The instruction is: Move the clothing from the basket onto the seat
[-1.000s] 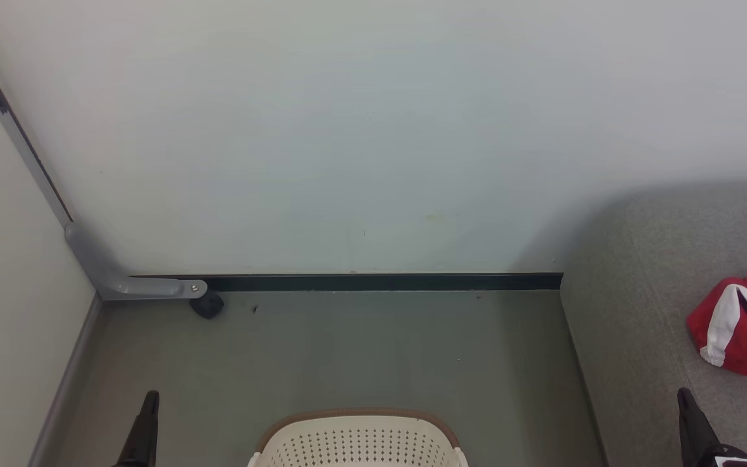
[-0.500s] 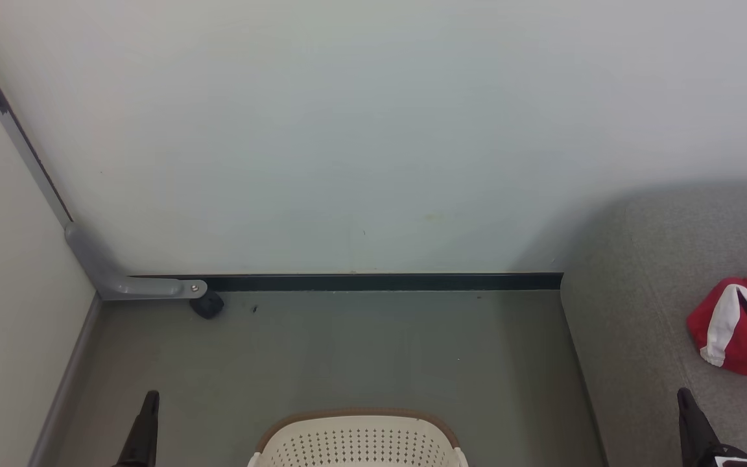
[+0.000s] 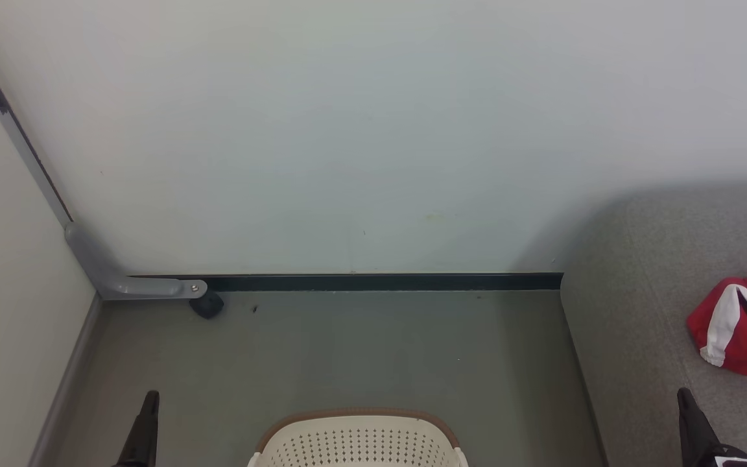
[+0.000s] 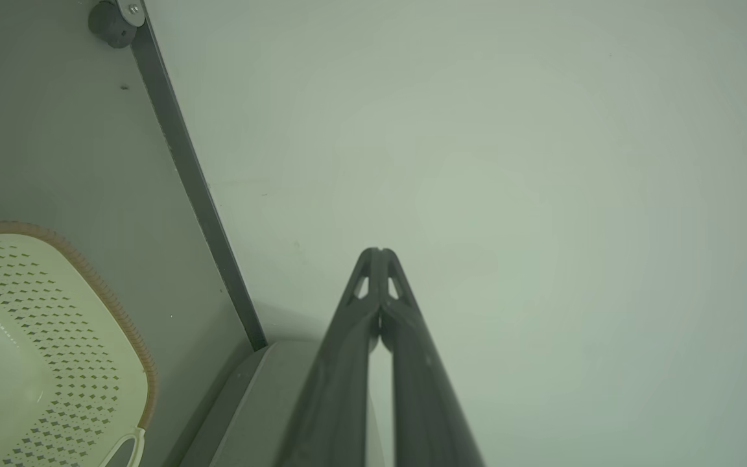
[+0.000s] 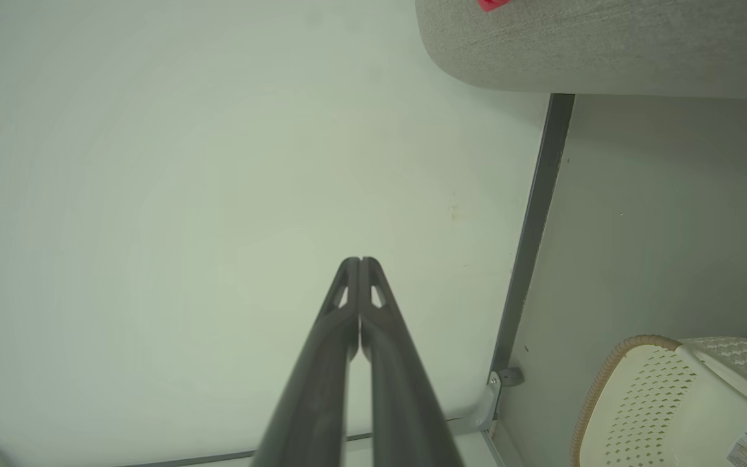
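In the head view, the basket (image 3: 357,441) sits on the floor (image 3: 347,350) at the bottom centre, facing a pale wall (image 3: 373,130). The seat (image 3: 633,311) stands to the right, and the clothing (image 3: 740,334) lies crumpled on it, well apart from the basket. The left gripper (image 3: 151,395) pokes up at the lower left, the right gripper (image 3: 683,392) at the lower right.

In the left wrist view, the left gripper (image 4: 379,250) has its fingers (image 4: 347,363) clenched together on nothing, pointing at the wall, with the basket (image 4: 56,311) at the lower left.

In the right wrist view, the right gripper (image 5: 359,259) is likewise pressed closed and empty. The seat (image 5: 607,45) runs along the top with a red sliver of clothing (image 5: 493,4), and the basket (image 5: 639,402) is at the lower right.
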{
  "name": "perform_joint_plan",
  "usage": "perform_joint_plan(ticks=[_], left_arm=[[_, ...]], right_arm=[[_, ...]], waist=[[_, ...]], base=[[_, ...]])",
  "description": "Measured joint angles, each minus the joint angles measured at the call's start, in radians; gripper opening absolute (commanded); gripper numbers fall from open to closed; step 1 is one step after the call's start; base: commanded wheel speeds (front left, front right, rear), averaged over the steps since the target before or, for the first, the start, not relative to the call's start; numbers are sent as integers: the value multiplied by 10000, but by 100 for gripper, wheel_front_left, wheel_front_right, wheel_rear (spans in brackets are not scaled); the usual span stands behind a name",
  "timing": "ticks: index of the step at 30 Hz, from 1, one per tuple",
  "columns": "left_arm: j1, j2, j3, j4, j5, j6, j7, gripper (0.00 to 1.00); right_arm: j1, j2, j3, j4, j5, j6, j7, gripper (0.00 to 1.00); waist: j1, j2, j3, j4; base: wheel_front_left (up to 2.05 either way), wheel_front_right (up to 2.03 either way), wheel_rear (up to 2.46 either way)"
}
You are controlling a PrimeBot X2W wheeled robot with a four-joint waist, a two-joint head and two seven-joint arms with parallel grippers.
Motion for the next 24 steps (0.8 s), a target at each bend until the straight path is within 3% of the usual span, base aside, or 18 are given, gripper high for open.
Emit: perform_joint_plan(ticks=[24], left_arm=[[0,0,0,0,0,0,0,0]], right_arm=[[0,0,0,0,0,0,0,0]], waist=[[0,1,0,0]], base=[[0,0,0]])
